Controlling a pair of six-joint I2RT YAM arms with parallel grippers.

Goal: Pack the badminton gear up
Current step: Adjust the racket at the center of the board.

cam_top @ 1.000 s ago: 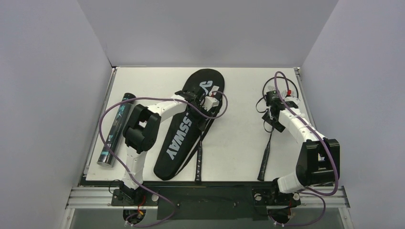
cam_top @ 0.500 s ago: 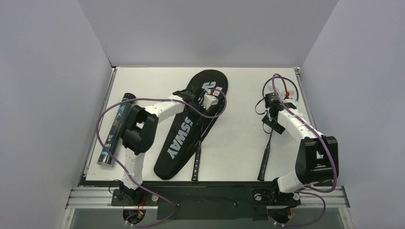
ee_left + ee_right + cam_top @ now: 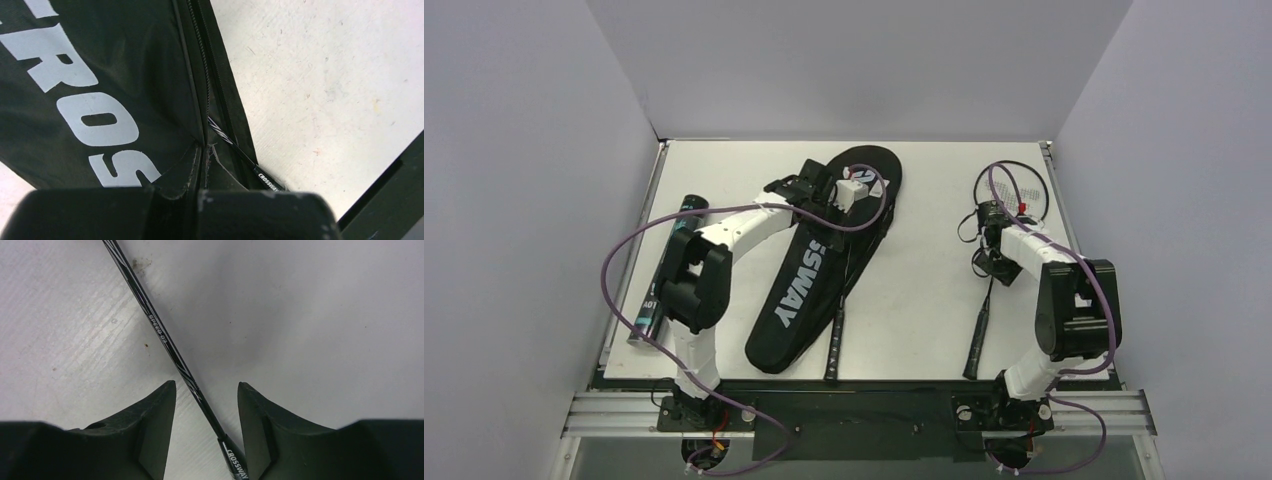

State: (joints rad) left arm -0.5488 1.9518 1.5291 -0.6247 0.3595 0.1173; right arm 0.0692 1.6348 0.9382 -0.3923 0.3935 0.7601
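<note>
The black racket bag (image 3: 799,290) lies slantwise mid-table, white lettering up (image 3: 100,75). My left gripper (image 3: 852,190) (image 3: 200,167) is shut on the bag's fabric edge beside the zipper. One racket sits partly inside the bag: its shaft (image 3: 265,179) shows in the opening and its handle (image 3: 834,340) sticks out at the near end. The second racket (image 3: 976,340) lies on the table to the right. My right gripper (image 3: 987,262) (image 3: 206,385) is open and straddles its thin shaft (image 3: 160,335) just above the handle. The black tube (image 3: 649,310) lies at the left edge.
The table's raised rim (image 3: 1056,190) runs close to the right racket's head (image 3: 1014,180). A small white and red part of my right gripper shows over that head. The left arm's links (image 3: 694,285) hang over the tube. Purple cables loop over both arms.
My left gripper closed on the bag's edge and lifted it; the bag and the racket in it shifted slightly. The right gripper's jaws narrowed around the shaft.
</note>
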